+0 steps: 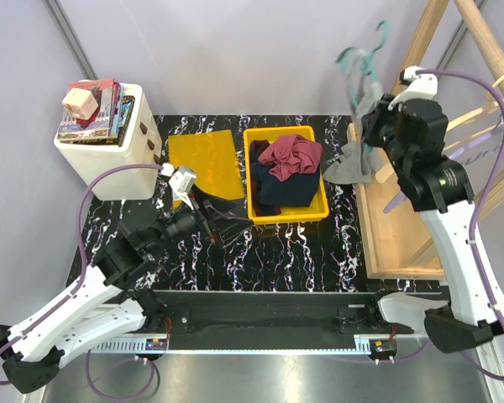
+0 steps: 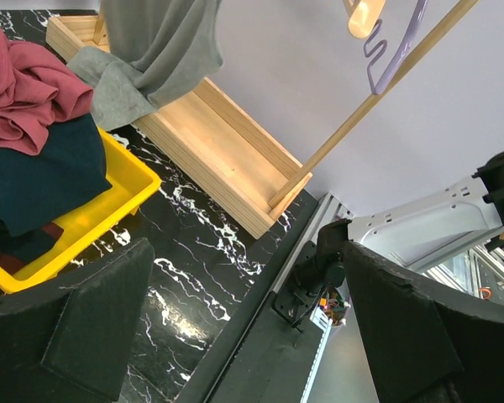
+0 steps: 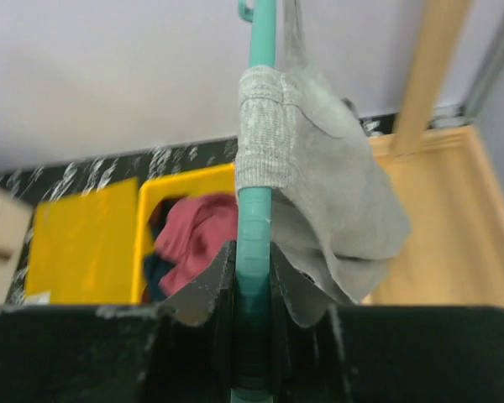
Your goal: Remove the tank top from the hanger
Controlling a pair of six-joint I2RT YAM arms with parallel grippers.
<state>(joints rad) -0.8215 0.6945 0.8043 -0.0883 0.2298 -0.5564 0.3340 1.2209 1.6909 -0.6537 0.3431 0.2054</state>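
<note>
A grey tank top [image 3: 336,201] hangs by both straps on a teal hanger [image 3: 256,168]. In the top view the hanger [image 1: 359,63] is blurred, raised above the table's right side, and the tank top [image 1: 353,168] droops below it beside the yellow bin. My right gripper [image 3: 254,269] is shut on the hanger's bar; it shows in the top view [image 1: 378,109]. My left gripper [image 1: 203,225] is open and empty, well above the table left of the bin. The left wrist view shows the tank top [image 2: 151,59] far off.
A yellow bin [image 1: 317,210] holds red and dark clothes [image 1: 287,168]. Its yellow lid [image 1: 203,159] lies to the left. A white drawer unit [image 1: 109,159] with books stands at back left. A wooden rack with tray base [image 1: 399,243] stands right, with a purple hanger [image 2: 395,50].
</note>
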